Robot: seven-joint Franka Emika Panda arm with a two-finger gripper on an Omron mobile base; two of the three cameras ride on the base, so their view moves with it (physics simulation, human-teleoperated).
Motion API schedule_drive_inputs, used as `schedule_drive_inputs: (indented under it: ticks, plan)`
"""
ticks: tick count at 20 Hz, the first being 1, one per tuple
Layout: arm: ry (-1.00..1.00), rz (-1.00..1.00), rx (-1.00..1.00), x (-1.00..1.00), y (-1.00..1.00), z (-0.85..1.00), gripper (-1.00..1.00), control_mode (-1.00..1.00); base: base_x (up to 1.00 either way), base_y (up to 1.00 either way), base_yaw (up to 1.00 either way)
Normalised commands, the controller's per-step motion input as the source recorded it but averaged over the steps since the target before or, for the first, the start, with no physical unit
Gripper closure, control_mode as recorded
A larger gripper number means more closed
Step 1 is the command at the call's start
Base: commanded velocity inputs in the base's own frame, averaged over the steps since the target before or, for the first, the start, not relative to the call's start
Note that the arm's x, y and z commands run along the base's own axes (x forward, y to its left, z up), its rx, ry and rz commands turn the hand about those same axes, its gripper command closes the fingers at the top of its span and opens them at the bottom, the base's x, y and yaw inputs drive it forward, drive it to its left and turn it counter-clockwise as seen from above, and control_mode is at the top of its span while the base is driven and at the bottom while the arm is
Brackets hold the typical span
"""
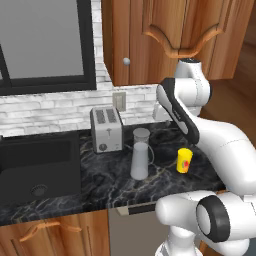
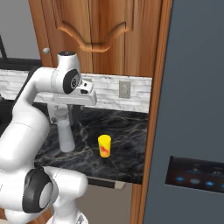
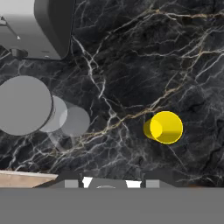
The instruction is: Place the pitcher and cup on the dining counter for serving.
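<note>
Rising from its base at the tabletop's front edge, the white arm [image 1: 220,150] folds back on itself: the upper link climbs to a high elbow in front of the wooden wall cabinets [image 1: 165,35], and the forearm turns down so the hand looks straight down on the stone. The black, white-veined marble tabletop [image 1: 115,185] runs along a white brick backsplash [image 1: 50,112], with a dark sink [image 1: 40,165] sunk into its left end and a tall slate-grey refrigerator [image 2: 192,109] closing off its right end. A boxy silver toaster [image 1: 106,129] stands toward the wall, slots facing up. Just in front of it and slightly to its right, the pale grey translucent pitcher [image 1: 140,154] stands upright, long axis vertical, mouth to the ceiling, flared base on the marble, its thin handle turned to the right toward the cup. The small yellow cup [image 1: 184,160] stands upright too, open end up, red mark on the side facing the room, near the pitcher's right but apart from it, closer to the front edge than to the wall. In the hand view the cup [image 3: 165,127] lies below and a little to one side, the pitcher [image 3: 26,106] well off to the other. The pincer [image 3: 112,183] hangs high above both, touching nothing and holding nothing; I cannot tell how far apart its tips stand, as only their ends peek in.
</note>
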Motion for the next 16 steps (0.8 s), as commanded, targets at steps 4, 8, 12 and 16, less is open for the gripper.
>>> schedule_drive_inputs:
  ticks: [4,8,12,16]
  plan:
    - [0.0,0.0,0.0,-0.02,0.16,0.0,-1.0,-1.0,0.0,0.0,0.0]
    - [0.0,0.0,0.0,-0.02,0.49,-0.1,-1.0,-1.0,0.0,0.0,0.0]
    - [0.0,0.0,0.01,-0.08,0.35,-0.16,-1.0,-1.0,0.0,0.0,0.0]
    - [-0.05,0.0,0.05,-0.12,0.16,-0.06,-1.0,-1.0,0.0,0.0,0.0]
